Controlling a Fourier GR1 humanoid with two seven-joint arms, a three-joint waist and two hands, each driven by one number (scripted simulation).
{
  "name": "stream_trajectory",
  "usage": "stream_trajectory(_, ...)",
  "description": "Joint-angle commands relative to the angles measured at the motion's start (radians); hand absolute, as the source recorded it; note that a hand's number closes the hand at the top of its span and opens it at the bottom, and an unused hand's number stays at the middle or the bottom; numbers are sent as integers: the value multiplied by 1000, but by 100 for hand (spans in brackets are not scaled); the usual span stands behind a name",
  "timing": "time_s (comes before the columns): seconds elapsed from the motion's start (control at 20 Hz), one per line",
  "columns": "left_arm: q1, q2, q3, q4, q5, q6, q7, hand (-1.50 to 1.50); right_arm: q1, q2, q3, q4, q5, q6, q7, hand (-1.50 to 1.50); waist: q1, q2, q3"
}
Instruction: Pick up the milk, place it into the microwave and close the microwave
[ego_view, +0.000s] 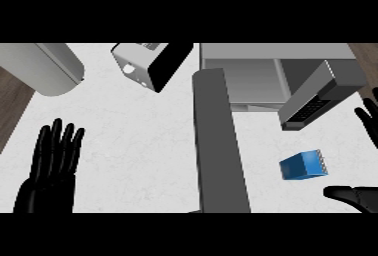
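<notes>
The milk (303, 165) is a small blue carton lying on the white counter at the right. My right hand (356, 197) comes in from the right edge, just right of the carton and not touching it. It is open: its fingers (368, 116) spread high above the carton and the thumb lies low. The grey microwave (247, 80) stands at the top right with its cavity showing. Its door (218, 145) is swung open and runs down the middle of the view, left of the carton. My left hand (50, 165) rests open at the lower left, fingers up.
A toaster (152, 63) with a dark side stands at the top centre, left of the microwave. A large grey rounded vessel (46, 66) sits at the top left. The microwave's keypad side (317, 96) juts out above the carton. Wooden floor shows beyond the counter's left edge.
</notes>
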Motion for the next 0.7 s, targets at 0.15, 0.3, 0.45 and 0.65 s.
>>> stream_trajectory(0.15, 114, 9, -21, -15, 17, -40, -76, -150, 47, 51, 6, 29, 46, 10, -19, -150, 2, 0, 1)
stream_trajectory(0.3, 204, 0, -84, -72, -5, -41, -102, -150, 163, 127, 43, 111, 80, 56, -207, -150, 2, 0, 1)
stream_trajectory(0.45, 241, 23, -39, -41, 38, -90, -163, -150, 142, 134, 49, 198, 84, 71, -231, -150, 5, 0, 1)
stream_trajectory(0.65, 284, -4, -141, 4, -32, -47, -258, -150, 84, 127, -2, 291, 111, 45, -292, -150, 5, 0, 1)
